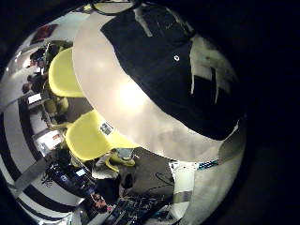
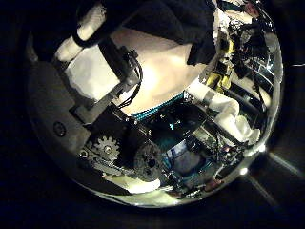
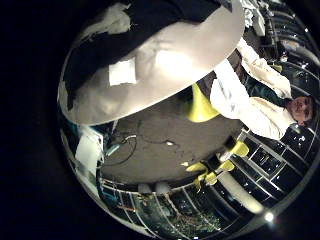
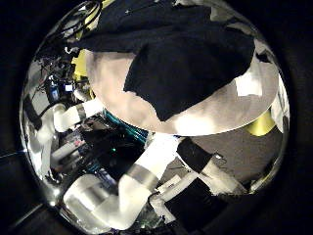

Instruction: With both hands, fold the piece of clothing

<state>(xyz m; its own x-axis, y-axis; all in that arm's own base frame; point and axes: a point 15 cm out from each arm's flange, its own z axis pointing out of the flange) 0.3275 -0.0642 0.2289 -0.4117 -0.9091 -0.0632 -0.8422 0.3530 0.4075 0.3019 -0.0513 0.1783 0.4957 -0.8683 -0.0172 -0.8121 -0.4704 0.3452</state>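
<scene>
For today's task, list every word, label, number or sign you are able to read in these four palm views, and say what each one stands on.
None can be read.
White label patch on the table: any print too small to read.
White tag on the dark piece of clothing: blurred, nothing legible.
Round pale dot on the piece of clothing: bears no text.

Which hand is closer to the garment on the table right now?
Right, probably. The right hand hovers by the table edge, the garment filling much of its palm view; the left hand hangs farther off, bare tabletop between.
</scene>
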